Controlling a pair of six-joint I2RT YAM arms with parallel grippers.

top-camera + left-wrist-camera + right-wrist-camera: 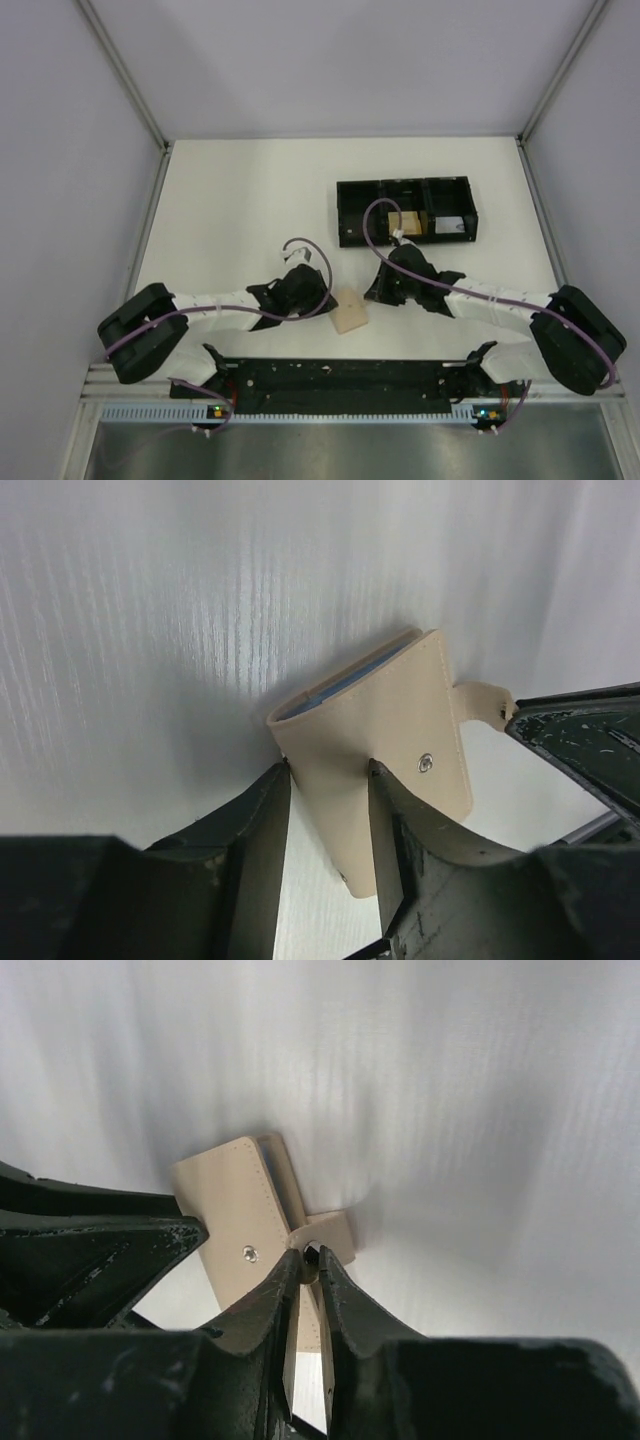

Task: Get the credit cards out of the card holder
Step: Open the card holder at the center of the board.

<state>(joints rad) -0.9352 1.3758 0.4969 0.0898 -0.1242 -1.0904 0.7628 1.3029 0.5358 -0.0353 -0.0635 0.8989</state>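
Far left, the left arm [215, 310] lies low along the white table [230, 200] and reaches in towards the middle. The left gripper [330, 772] has its jaws part-spread over the near edge of the card holder [390, 730]. I can't tell if they press on it.

The holder sits at centre front, tan face up, with the pale blue edges of the credit cards [345, 683] showing inside.

Its snap tab [335, 1228] is nipped between the near-closed tips of the right gripper [310, 1258].

Behind sits a black tray [342, 212], well apart, with an orange-tan block [415, 222] in its middle compartment.

The right arm [490, 298] stretches in low from the right.
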